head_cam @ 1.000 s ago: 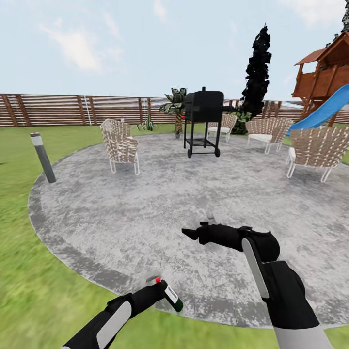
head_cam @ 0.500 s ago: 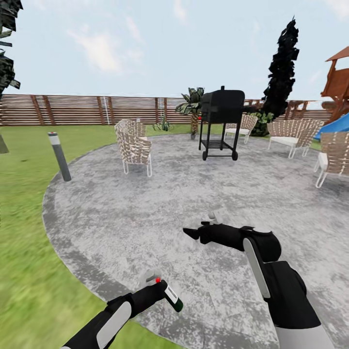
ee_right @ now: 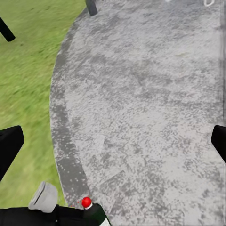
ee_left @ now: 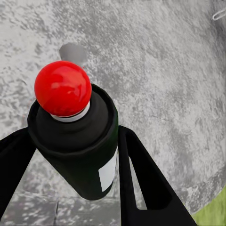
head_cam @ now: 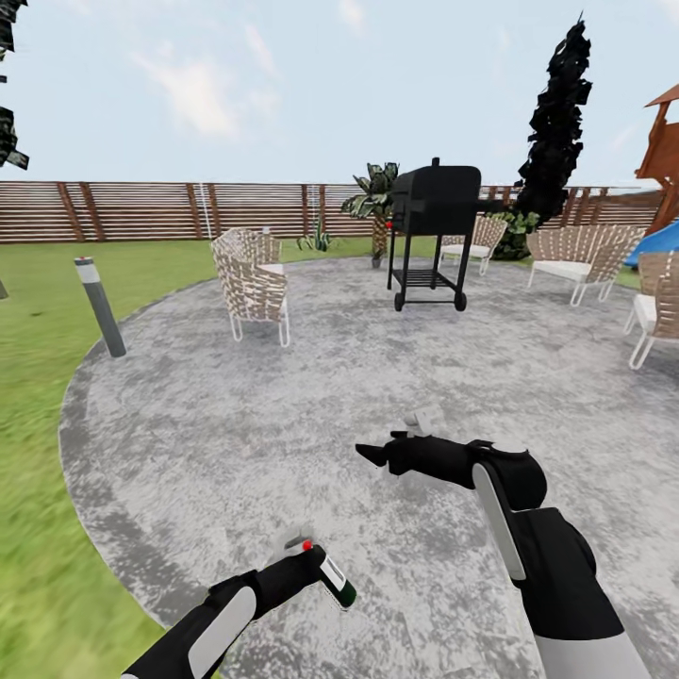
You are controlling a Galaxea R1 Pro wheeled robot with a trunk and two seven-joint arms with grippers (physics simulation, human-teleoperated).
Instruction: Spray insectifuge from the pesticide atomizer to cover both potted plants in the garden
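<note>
Gripping white-labelled pesticide atomizer (ee_left: 77, 141), lettering unreadable.

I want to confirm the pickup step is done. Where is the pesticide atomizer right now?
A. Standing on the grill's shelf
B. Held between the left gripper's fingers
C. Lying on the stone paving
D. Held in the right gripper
B: the left wrist view shows the pesticide atomizer clamped between the left gripper fingers, above the stone paving; the right gripper holds nothing.
</note>
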